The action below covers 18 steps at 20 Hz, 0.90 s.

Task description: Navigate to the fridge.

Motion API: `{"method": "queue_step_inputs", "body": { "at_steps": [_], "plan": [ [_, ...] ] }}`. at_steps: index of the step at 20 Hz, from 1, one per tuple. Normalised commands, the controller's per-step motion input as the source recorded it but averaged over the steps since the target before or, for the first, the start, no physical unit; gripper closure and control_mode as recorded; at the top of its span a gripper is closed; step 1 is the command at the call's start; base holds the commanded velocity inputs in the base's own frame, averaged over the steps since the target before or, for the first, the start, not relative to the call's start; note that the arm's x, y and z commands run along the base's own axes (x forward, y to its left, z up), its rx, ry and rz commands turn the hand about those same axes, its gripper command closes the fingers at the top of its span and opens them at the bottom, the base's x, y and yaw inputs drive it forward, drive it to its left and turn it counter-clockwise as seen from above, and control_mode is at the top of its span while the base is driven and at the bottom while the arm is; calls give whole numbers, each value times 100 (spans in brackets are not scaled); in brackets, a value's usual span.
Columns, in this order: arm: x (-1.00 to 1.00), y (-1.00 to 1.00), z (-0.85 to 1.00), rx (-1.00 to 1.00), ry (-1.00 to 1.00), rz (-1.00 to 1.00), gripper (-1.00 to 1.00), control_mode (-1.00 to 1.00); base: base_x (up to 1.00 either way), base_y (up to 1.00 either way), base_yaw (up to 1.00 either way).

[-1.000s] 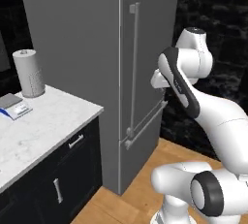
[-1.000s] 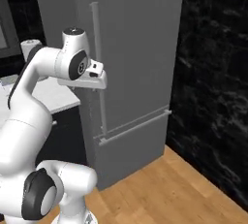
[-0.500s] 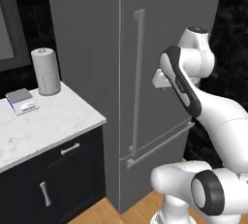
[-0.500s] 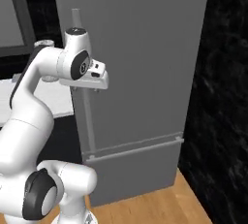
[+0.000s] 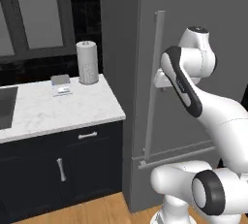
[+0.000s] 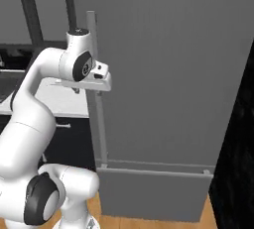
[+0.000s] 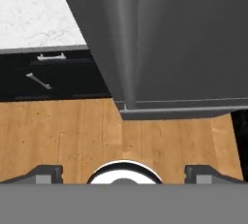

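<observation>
Fridge (image 6: pixel 168 74) just ahead of end effector (image 7: pixel 123 170), wide-spread.

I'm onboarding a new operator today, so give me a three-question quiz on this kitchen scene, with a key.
1. True or false: the paper towel roll stands upright on the counter.
2. What does the end effector hold? A) a handle B) nothing C) the roll
3. Fill in: on the fridge, the long vertical handle ends just above a ____ drawer handle.

Key: 1 true; 2 B, its fingers are apart over bare wood floor; 3 horizontal.
</observation>
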Motion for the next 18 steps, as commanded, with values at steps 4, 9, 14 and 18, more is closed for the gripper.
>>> {"method": "queue_step_inputs", "body": {
  "at_steps": [4,9,14,18],
  "plan": [
    [0,0,0,0,0,0,-100,100,1,-94,47],
    [0,0,0,0,0,0,-100,100,11,-100,30],
    [0,0,0,0,0,0,-100,100,33,-91,18],
    [0,0,0,0,0,0,-100,100,66,-47,10]
  ]
}}
